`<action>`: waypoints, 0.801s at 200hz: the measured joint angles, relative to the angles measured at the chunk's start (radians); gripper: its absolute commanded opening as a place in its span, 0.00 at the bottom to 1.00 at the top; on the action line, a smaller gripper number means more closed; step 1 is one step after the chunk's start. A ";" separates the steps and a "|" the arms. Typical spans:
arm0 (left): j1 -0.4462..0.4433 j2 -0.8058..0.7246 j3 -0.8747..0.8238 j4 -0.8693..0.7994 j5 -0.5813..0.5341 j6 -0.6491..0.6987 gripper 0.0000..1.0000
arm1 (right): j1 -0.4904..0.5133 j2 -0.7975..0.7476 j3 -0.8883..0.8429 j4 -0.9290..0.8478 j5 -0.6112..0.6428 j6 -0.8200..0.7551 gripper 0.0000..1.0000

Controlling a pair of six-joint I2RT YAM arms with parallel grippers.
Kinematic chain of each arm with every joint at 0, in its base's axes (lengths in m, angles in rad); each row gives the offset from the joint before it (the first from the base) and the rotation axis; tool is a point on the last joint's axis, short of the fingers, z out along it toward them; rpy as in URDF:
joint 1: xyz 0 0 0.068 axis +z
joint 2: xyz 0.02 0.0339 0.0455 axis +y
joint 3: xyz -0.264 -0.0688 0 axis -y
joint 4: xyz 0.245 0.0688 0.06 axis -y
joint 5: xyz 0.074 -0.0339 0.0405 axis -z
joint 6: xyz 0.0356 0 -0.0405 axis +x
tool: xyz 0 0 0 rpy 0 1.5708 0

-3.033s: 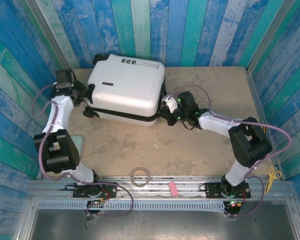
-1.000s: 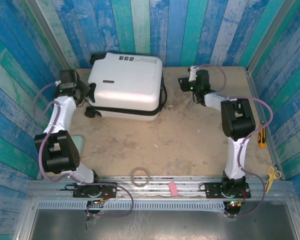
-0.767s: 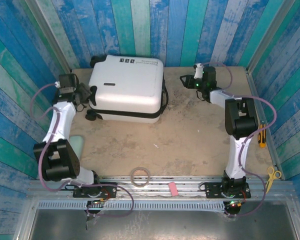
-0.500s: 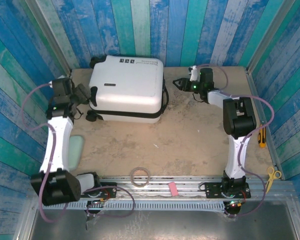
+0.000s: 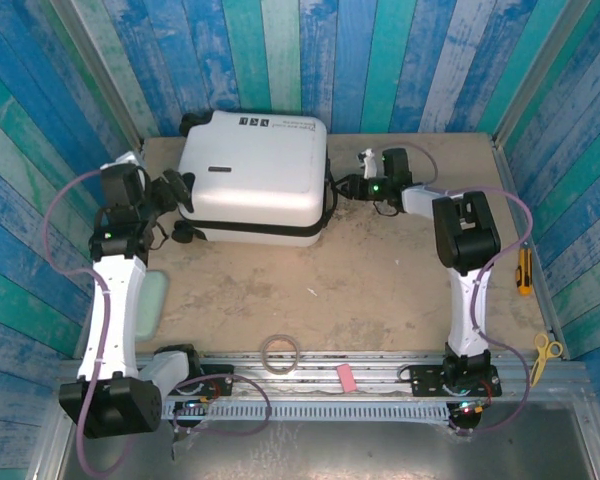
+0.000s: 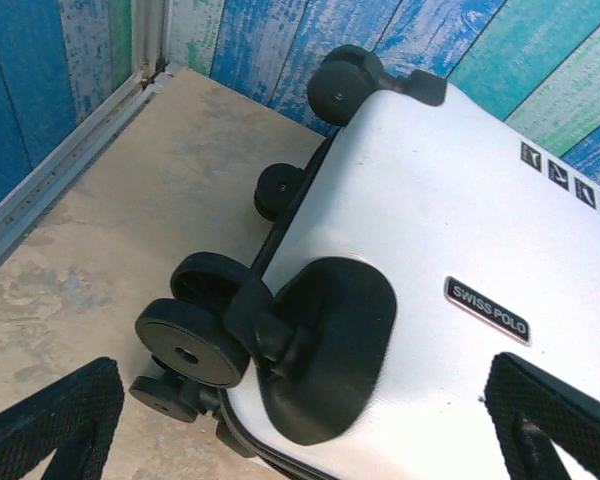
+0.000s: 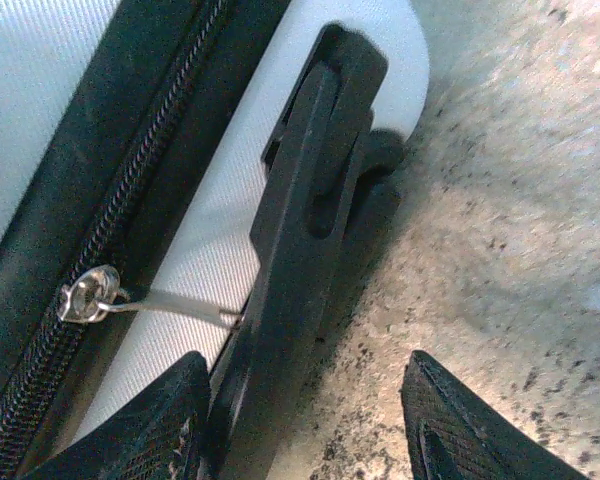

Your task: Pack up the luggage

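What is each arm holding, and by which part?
Nothing: left gripper jaws open beside the luggage wheels, right gripper jaws open near its handle.

Luggage [image 5: 255,175] shell looks like smooth glossy white plastic, wheels [image 6: 190,345] matt black plastic. Zipper band [image 7: 140,120] is black woven cloth with a shiny metal pull [image 7: 90,293]. Table [image 5: 380,270] is rough speckled tan board, walls [image 5: 380,60] worn painted wood. My pads [image 7: 455,430]: textured matt black.

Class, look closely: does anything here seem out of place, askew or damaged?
The luggage lies closed and slightly skewed on the table, while scissors and a tape roll lie loose along the near edge. No damage shows.
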 measured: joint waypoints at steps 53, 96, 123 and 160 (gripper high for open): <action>-0.033 0.010 0.000 0.008 0.014 0.000 0.90 | 0.029 -0.017 -0.003 -0.029 0.022 -0.052 0.19; -0.049 0.100 0.000 0.037 0.014 0.001 0.84 | 0.050 -0.091 -0.102 0.016 0.137 -0.022 0.01; -0.068 0.176 0.001 0.051 0.013 0.001 0.81 | 0.065 -0.166 -0.254 0.122 0.153 0.041 0.00; -0.088 0.223 0.024 0.066 -0.011 0.005 0.78 | 0.112 -0.274 -0.456 0.272 0.237 0.150 0.00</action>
